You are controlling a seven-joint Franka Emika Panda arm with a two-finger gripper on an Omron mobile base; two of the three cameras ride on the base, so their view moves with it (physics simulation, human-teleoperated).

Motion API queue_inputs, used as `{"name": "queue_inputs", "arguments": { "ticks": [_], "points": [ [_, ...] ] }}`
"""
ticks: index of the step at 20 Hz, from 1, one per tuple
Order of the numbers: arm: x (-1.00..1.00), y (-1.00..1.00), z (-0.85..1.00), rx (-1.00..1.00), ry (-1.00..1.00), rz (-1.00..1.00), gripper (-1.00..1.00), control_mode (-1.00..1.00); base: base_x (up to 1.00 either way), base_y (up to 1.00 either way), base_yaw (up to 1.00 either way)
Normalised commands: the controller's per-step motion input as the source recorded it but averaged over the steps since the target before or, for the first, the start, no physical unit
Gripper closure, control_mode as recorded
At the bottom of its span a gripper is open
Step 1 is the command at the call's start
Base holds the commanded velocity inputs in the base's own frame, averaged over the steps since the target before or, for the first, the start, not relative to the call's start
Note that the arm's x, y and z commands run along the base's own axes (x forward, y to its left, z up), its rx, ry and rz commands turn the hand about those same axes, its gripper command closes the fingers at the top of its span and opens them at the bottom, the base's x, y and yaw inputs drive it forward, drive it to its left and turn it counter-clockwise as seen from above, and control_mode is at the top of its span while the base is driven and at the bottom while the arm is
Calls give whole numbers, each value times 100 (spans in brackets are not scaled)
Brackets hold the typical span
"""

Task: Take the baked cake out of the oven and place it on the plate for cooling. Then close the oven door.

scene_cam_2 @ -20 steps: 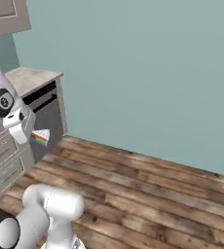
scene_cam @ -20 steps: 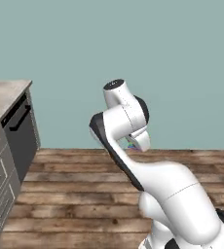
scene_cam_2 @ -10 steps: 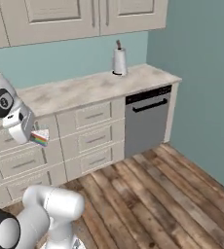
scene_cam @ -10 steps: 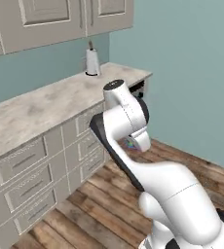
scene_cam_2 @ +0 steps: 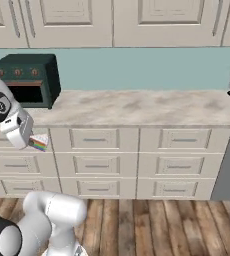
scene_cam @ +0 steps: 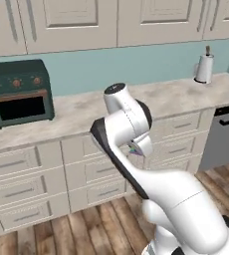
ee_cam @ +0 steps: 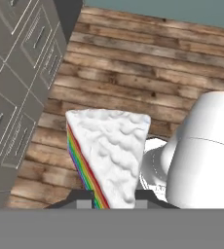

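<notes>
The gripper (ee_cam: 113,197) is clamped on the cake (ee_cam: 109,153), a white-frosted rainbow slice jutting out from between its fingers, above the wooden floor (ee_cam: 148,68).

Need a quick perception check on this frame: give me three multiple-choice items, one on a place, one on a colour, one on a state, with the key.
1. Where does the green toaster oven stand?
A. On the floor
B. On the counter, at its left end
C. Inside a drawer

2. What colour is the top of the cake slice?
A. White, over rainbow layers
B. Brown
C. Pink

3. What state are the gripper fingers in?
A. Wide open, holding nothing
B. Shut on a plate
C. Shut on the cake slice

Key: 1 B, both base views show it on the countertop under the wall cabinets. 2 A, the hand view shows white frosting with striped layers along the side. 3 C, the hand view shows the slice rising from between the two dark fingers.
</notes>
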Motion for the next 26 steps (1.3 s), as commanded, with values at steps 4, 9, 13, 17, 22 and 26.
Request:
{"name": "queue_inputs", "arguments": {
  "ticks": [4, 9, 13, 17, 22, 26],
  "points": [
    [0, 0, 0, 0, 0, 0, 100, 100, 85, 47, 34],
    [0, 0, 0, 0, 0, 0, 100, 100, 99, 78, 7],
    [0, 0, 0, 0, 0, 0, 100, 100, 74, 71, 0],
    [0, 0, 0, 0, 0, 0, 100, 100, 49, 50, 0],
    [0, 0, 0, 0, 0, 0, 100, 100, 51, 26, 0],
    [0, 0, 0, 0, 0, 0, 100, 100, 47, 34, 0]
  ]
}}
